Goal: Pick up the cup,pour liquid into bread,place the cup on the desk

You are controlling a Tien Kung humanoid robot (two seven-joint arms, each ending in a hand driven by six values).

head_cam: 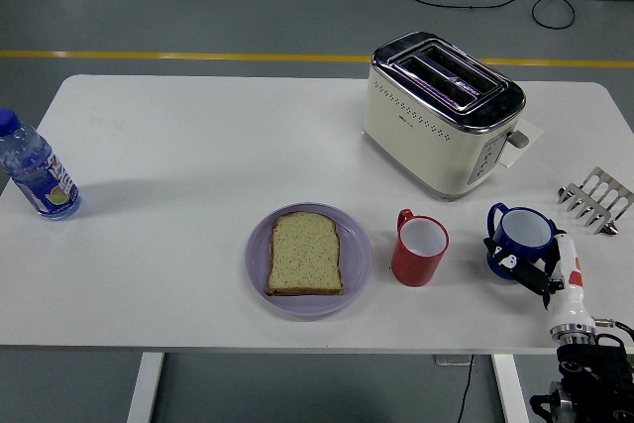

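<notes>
Counter, white. Blue cup: upright just above counter, R side, nr front edge. R robot hand: fingers wrapped round blue cup, grasping it. Red cup: upright, betw. blue cup & purple plate. Bread slice: flat on plate. Toaster: behind cups. Water bottle: far L edge. Metal rack: R edge.

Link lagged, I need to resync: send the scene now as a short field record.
right hand: fingers around blue cup, cup upright just above table
left hand: not in view
red cup: upright, between plate and blue cup
bread: flat on purple plate
toaster: behind cups
water bottle: left edge
metal rack: right edge
</notes>
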